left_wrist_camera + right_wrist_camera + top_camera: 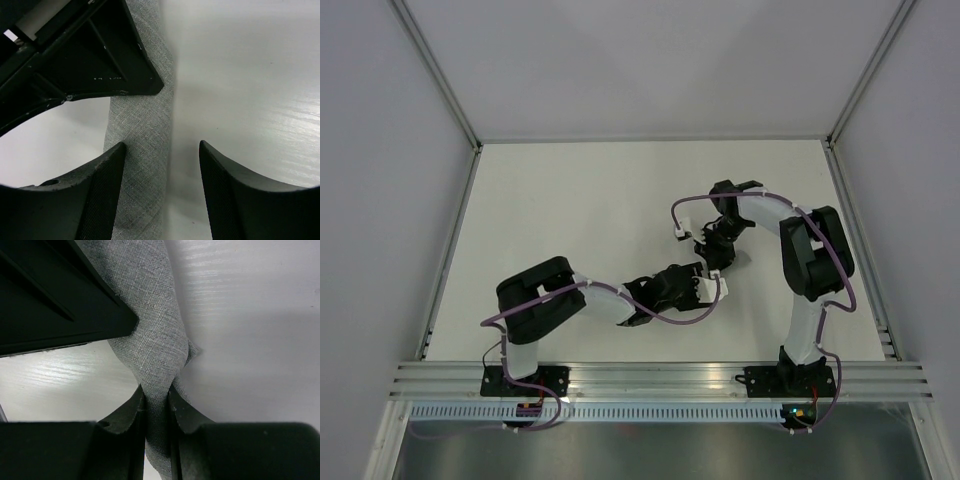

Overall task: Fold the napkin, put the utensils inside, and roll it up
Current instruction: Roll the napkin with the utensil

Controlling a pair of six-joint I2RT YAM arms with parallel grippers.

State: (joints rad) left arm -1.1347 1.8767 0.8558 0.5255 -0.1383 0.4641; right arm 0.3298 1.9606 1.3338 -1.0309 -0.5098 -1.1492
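Cloth sits pinched between the right fingers (127, 412), which are clamped tight on it. It is one plain mid-grey matte fabric napkin (155, 330), gathered into a narrow bunched end that puckers just above the pads.

The left fingers (107, 172) stand apart around the same napkin (142, 125). There it is a long narrow band lying on the white tabletop (240, 75), touching one finger, while the other finger is clear of it over bare surface.

Count: one napkin, two pairs of fingers, two arms.

Each wrist view also shows a black angular housing (90, 55) crossing its upper left corner and covering part of the cloth.

Only the top view shows the left arm (550, 300) and right arm (810, 260) reaching inward, with their wrists meeting right of the tabletop's middle, between pale enclosure walls (380, 150). From above, the wrists hide the napkin almost wholly.
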